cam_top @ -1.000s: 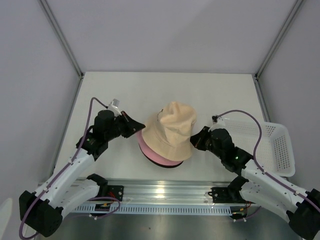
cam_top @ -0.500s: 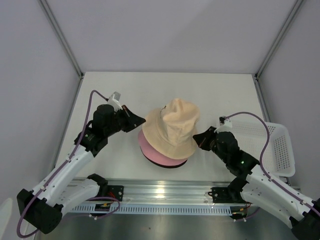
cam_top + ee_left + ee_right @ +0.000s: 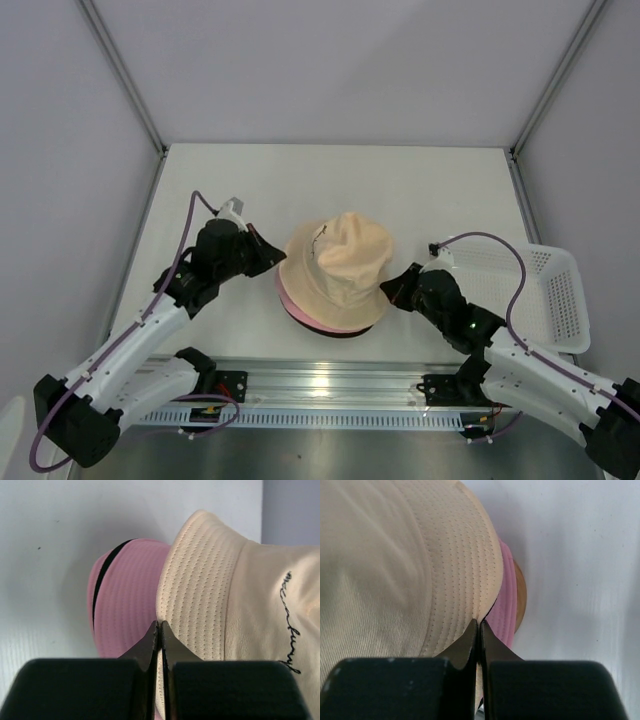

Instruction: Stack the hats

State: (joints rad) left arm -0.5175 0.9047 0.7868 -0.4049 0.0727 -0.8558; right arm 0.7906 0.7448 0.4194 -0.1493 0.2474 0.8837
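Far left: left gripper (image 3: pixel 159 626), fingers pressed flat together on the left brim of a beige fabric bucket hat (image 3: pixel 335 268), with a strip of beige cloth pinched between the tips. Centre of white table (image 3: pixel 330 180): the beige hat topmost on the pile, crown up and creased, dark cursive stitching (image 3: pixel 289 622) on its side. Directly beneath, brim poking out at left and front: pink fabric bucket hat (image 3: pixel 125 595). Under that, only a thin dark edge of a black fabric bucket hat (image 3: pixel 101 575). Low on the pile's right side, seen from right wrist: sliver of brown hat brim (image 3: pixel 520 597) below the pink brim. Right of pile: right gripper (image 3: pixel 479 623), likewise closed tight on the beige brim's right edge. Far right, at table edge, apart from the pile: white perforated plastic basket (image 3: pixel 552 290).
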